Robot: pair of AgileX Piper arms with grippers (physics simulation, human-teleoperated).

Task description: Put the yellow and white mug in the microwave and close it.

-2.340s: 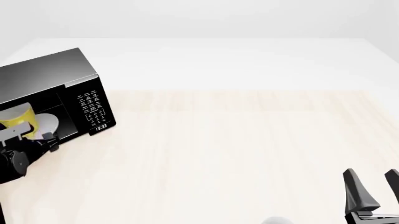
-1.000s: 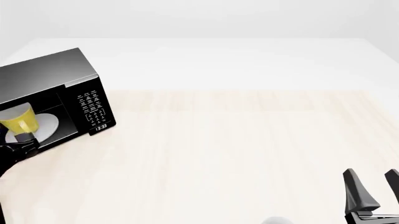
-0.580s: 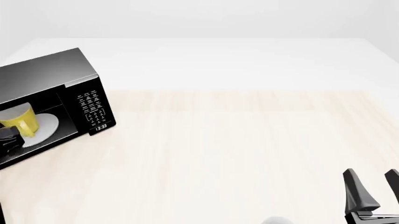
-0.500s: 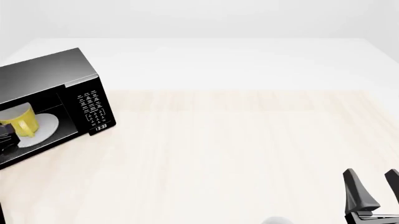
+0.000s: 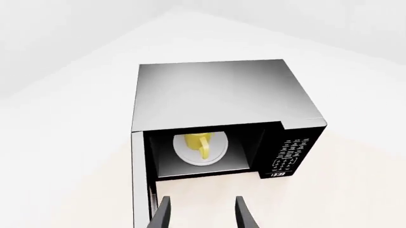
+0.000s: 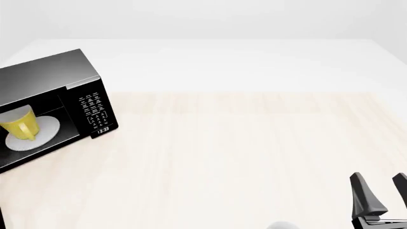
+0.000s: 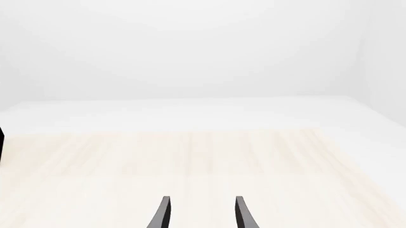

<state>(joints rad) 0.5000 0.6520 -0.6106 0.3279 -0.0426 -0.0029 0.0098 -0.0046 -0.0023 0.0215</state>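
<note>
The yellow and white mug [image 6: 19, 125] stands upright on the round white turntable plate [image 6: 47, 130] inside the black microwave [image 6: 51, 76] at the table's far left. The left wrist view shows the mug [image 5: 198, 144] in the open cavity of the microwave [image 5: 216, 90], handle toward the camera. The door [image 5: 138, 185] is swung wide open. My left gripper [image 5: 203, 216] is open and empty, drawn back in front of the opening; it is outside the front view. My right gripper [image 6: 381, 198] [image 7: 201, 213] is open and empty near the table's front right corner.
The keypad and clock [image 6: 95, 112] are on the microwave's right side. A white rounded object [image 6: 283, 225] peeks in at the bottom edge of the front view. Pale wooden tabletop [image 6: 241, 152] stretches between the microwave and my right gripper.
My left gripper has let go of the mug and drawn back out of the cavity, leaving the front view at the left. The mug stays on the plate. The right arm is unmoved.
</note>
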